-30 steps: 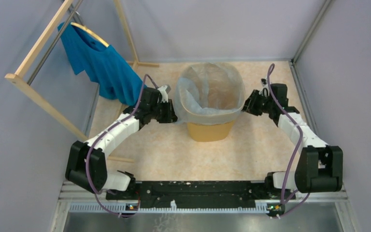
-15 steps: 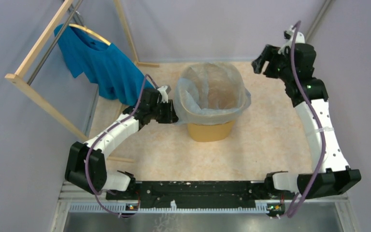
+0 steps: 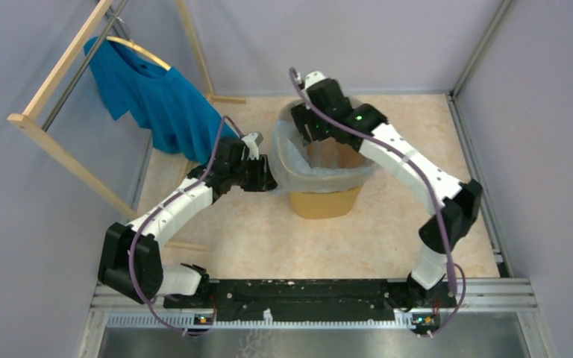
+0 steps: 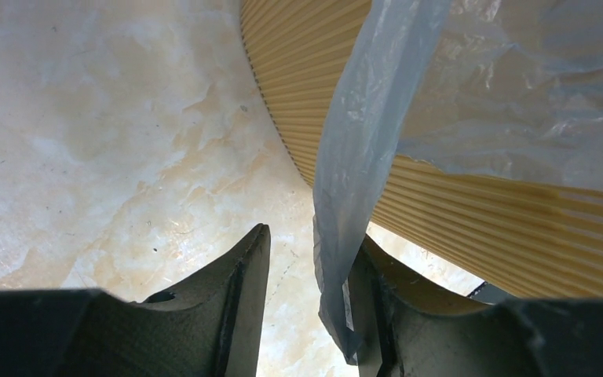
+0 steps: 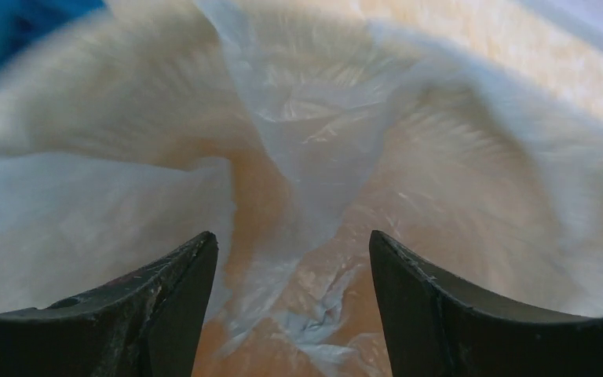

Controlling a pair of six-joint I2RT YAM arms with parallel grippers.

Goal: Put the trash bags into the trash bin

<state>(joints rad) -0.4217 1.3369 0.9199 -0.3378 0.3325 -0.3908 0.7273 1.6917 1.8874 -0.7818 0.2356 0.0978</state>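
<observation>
The yellow-orange trash bin [image 3: 325,201] stands mid-floor. The pale translucent trash bag [image 3: 321,176] lines it, its edge folded over the rim. My left gripper [image 3: 265,173] is at the bin's left rim. In the left wrist view this gripper [image 4: 310,236] is open; a hanging fold of the bag [image 4: 361,118] lies against its right finger, beside the ribbed bin wall [image 4: 314,78]. My right gripper [image 3: 307,139] hovers over the bin's far-left rim. In the right wrist view it [image 5: 292,236] is open and empty, looking down into the bag-lined [image 5: 306,118] bin.
A bright blue T-shirt [image 3: 157,101] hangs on a wooden rack [image 3: 60,74] at the far left, close behind my left arm. Grey walls enclose the floor on three sides. A black rail [image 3: 306,291] runs along the near edge.
My right arm rose from the bin's right side, swung across and now reaches over the bin's far-left rim. The left arm has barely moved.
</observation>
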